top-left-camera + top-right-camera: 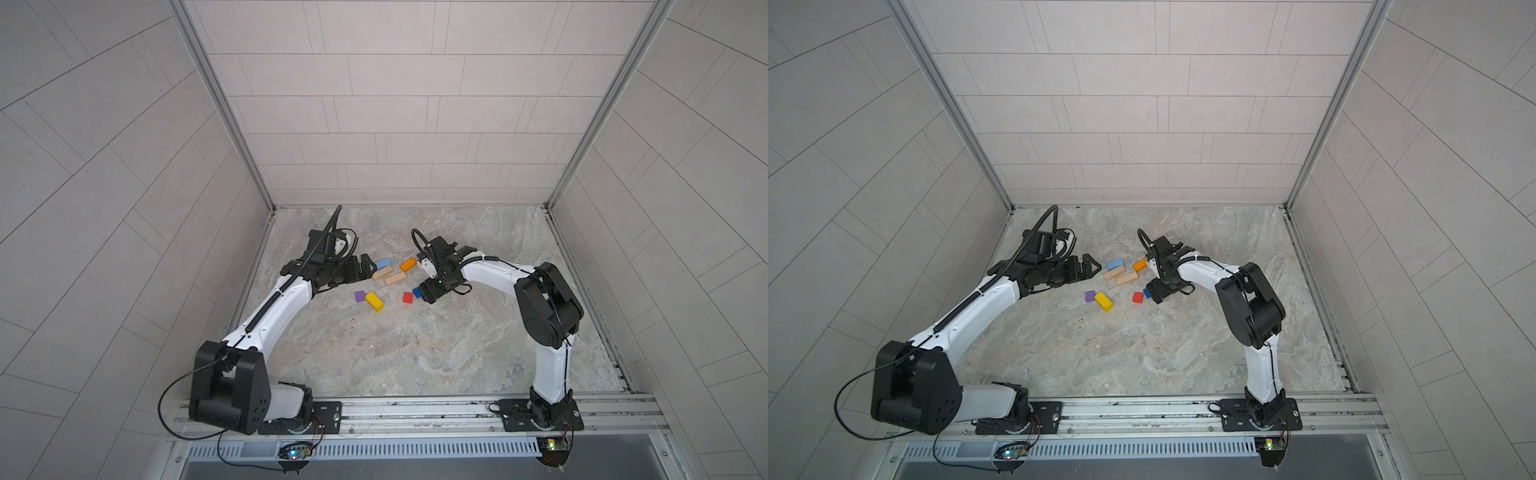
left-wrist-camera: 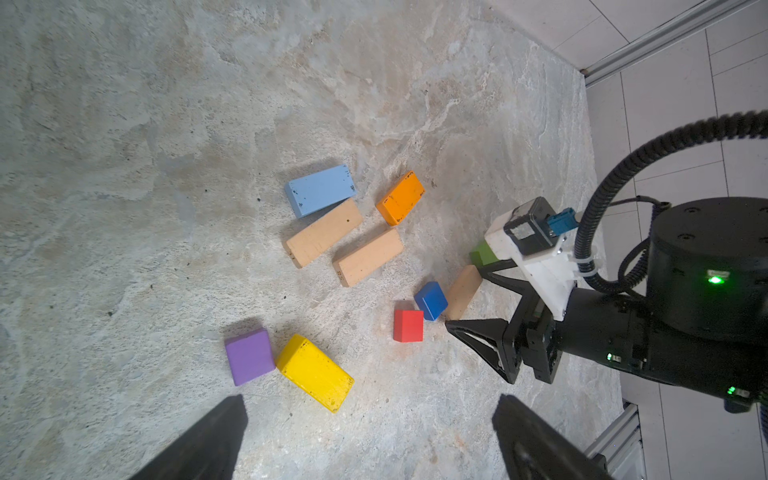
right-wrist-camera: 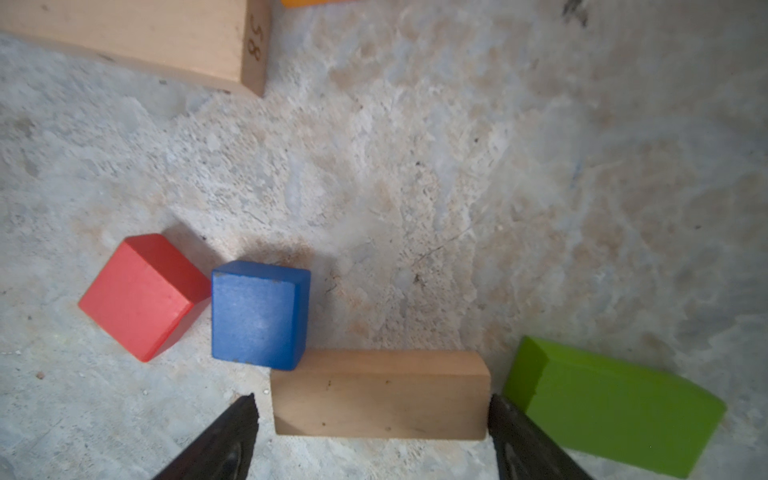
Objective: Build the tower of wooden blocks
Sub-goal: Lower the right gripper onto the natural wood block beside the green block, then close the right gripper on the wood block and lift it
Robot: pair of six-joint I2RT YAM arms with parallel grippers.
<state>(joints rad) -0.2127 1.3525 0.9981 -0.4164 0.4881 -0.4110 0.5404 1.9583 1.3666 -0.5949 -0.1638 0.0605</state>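
The wood blocks lie loose and flat on the stone table; the tower is not in view. My right gripper [image 3: 372,399] is open and straddles a tan bar [image 3: 380,395] end to end. One finger touches the end beside the green brick [image 3: 615,405], the other stands just off. A blue cube [image 3: 259,313] touches that bar, and a red cube [image 3: 141,295] lies beside it. My left gripper [image 2: 370,405] is open and empty, short of the purple cube [image 2: 249,356] and yellow brick [image 2: 315,372]. Light-blue brick [image 1: 382,263], orange brick [image 1: 408,264] and two tan bars [image 1: 388,276] lie between the arms.
Tiled walls with metal corner posts [image 1: 266,195] enclose the table [image 1: 415,353] on three sides. A metal rail [image 1: 415,409] carrying both arm bases runs along the near edge. The right arm's wrist camera and cable [image 2: 536,232] hang over the green brick.
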